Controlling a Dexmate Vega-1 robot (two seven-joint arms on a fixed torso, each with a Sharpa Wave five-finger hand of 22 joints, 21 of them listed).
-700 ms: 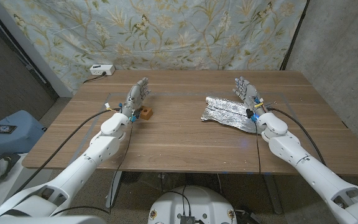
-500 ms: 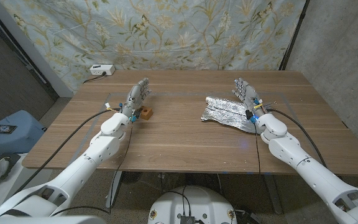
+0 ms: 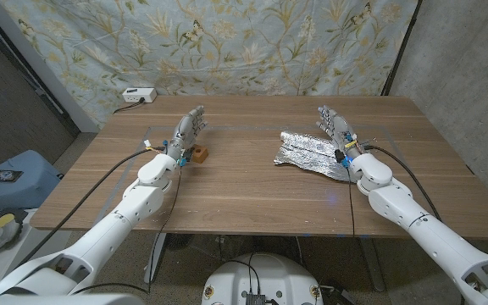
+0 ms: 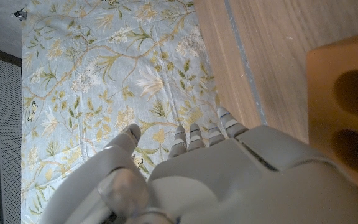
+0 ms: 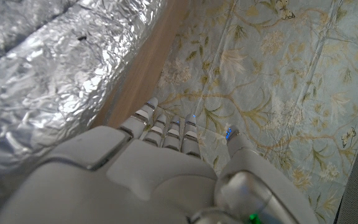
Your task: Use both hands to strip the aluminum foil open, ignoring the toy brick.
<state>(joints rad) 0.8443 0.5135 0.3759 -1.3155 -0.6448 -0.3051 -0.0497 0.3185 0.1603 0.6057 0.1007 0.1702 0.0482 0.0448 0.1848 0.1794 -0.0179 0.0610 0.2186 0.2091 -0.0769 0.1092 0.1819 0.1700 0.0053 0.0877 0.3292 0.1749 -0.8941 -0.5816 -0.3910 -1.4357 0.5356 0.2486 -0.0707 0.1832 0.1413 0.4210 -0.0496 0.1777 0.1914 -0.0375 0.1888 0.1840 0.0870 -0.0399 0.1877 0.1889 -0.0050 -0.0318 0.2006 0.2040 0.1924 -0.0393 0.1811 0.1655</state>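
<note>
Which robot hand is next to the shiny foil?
The right hand. It stands at the right edge of the aluminum foil. The left hand is across the table, beside the small toy brick instead.

toy brick [image 4: 347, 118] cut off by left wrist frame edge, foil's [image 3: 312, 152] right edge seemingly behind right hand [image 3: 335, 131]

**Both hands raised beside foil and brick**

On the wooden table [image 3: 252, 186] a crumpled sheet of aluminum foil [image 3: 310, 152] lies right of centre. The right hand [image 3: 335, 127] stands at the foil's right edge, fingers apart and extended, gripping nothing. Well apart on the left, a small orange toy brick [image 3: 201, 153] sits just beside the left hand [image 3: 188, 132], which is likewise spread and empty. A floral cloth [image 3: 227, 42] hangs behind, with a white power strip [image 3: 139, 95] at the table's far left corner.
</note>
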